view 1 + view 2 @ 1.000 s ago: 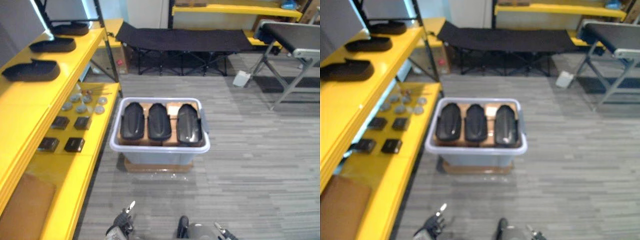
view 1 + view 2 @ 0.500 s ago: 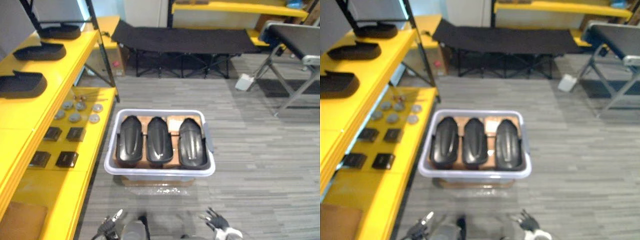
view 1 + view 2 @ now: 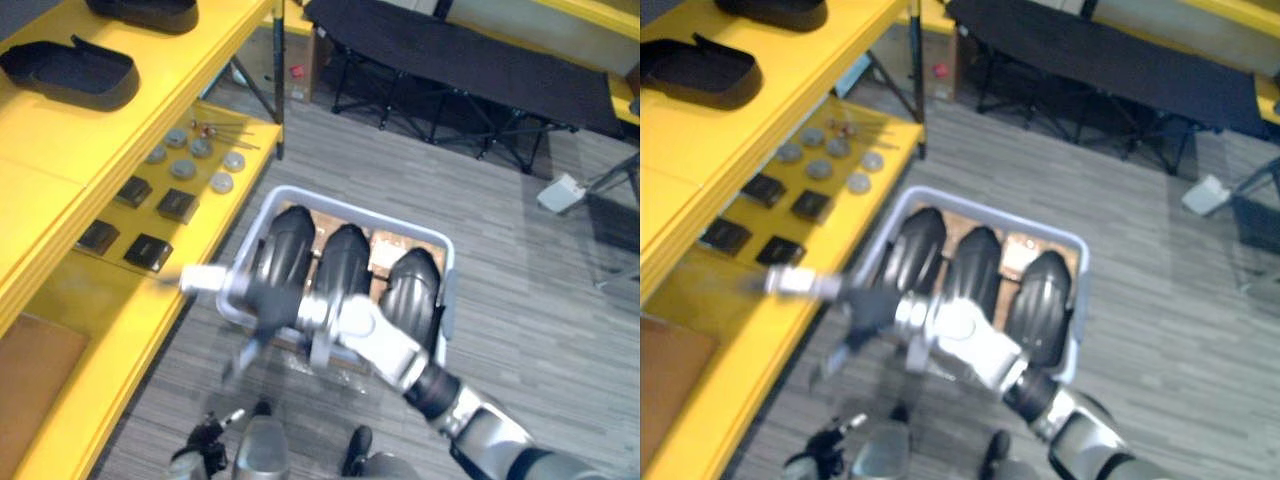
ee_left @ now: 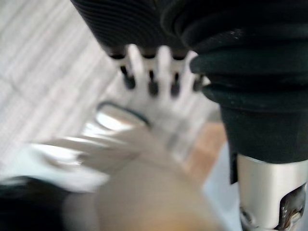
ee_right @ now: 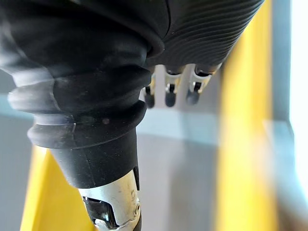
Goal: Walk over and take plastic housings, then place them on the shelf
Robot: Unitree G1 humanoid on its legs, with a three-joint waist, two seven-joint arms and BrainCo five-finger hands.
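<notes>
Housings (image 3: pixel 345 265) lie in bin (image 3: pixel 375 216) behind right hand (image 3: pixel 265 300).

Silver-grey forearm (image 3: pixel 375 342) with a black band; dark ribbed cover on right hand (image 3: pixel 268 300); silver fingers (image 5: pixel 169 86), dark tips.

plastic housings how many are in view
5. Three housings lie side by side in the grey bin: left, middle, right. Two more sit on the yellow shelf, one nearer, one farther. The right arm crosses the bin, possibly hiding others.
</notes>
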